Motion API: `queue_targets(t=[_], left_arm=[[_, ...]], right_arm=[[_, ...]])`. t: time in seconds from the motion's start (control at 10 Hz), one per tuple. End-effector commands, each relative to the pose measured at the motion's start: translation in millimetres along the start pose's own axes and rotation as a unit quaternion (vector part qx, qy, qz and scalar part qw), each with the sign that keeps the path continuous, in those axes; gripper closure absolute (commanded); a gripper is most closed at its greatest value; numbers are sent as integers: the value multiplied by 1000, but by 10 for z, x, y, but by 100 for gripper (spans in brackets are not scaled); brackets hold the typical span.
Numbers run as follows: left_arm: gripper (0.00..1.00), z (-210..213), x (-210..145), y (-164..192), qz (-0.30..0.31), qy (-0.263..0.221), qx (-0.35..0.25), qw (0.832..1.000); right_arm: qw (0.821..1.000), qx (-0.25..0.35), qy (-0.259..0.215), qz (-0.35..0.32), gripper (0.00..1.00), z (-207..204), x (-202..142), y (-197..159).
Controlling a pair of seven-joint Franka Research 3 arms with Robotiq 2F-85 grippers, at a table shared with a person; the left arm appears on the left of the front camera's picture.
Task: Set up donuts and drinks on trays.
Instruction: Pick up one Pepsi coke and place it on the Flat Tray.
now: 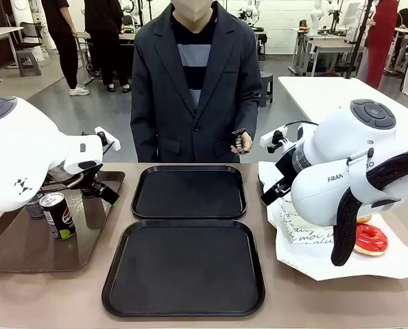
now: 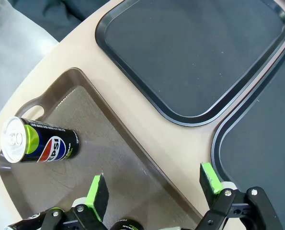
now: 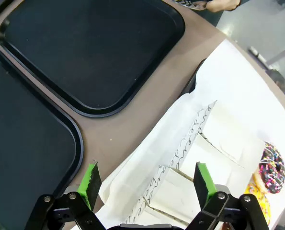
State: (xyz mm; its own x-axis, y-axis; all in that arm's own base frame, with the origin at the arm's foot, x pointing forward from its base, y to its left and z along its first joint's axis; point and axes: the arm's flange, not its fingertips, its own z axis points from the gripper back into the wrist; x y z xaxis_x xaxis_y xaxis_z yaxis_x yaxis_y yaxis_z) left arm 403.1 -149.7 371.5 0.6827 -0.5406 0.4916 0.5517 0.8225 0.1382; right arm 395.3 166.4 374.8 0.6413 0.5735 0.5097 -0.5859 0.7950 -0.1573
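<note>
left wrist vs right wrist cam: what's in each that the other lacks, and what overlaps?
Left wrist: a Pepsi can standing on the brown tray, with the open left gripper over that tray. Right wrist: white boxes with script print, a chocolate sprinkled donut and a yellow donut on the white paper sheet, under the open right gripper. Both: the far black tray and the near black tray, side by side on the tan table.
</note>
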Motion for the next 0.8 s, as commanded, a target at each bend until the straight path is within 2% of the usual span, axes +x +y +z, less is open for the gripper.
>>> queue_targets(t=[0.0, 0.5, 0.6, 0.7], left_arm=[[0, 0, 0, 0, 0, 0, 0, 1000], [0, 0, 0, 0, 0, 0, 0, 1000], [0, 377, -121, -54, -21, -5, 12, 1000], [0, 782, -331, -131, -41, -14, 26, 999]], right_arm=[[1000, 0, 0, 0, 0, 0, 0, 0], [1000, 0, 0, 0, 0, 0, 0, 0], [1000, -19, -11, 21, 0, 336, -202, 115], [998, -40, -2, 43, 0, 662, -497, 188]])
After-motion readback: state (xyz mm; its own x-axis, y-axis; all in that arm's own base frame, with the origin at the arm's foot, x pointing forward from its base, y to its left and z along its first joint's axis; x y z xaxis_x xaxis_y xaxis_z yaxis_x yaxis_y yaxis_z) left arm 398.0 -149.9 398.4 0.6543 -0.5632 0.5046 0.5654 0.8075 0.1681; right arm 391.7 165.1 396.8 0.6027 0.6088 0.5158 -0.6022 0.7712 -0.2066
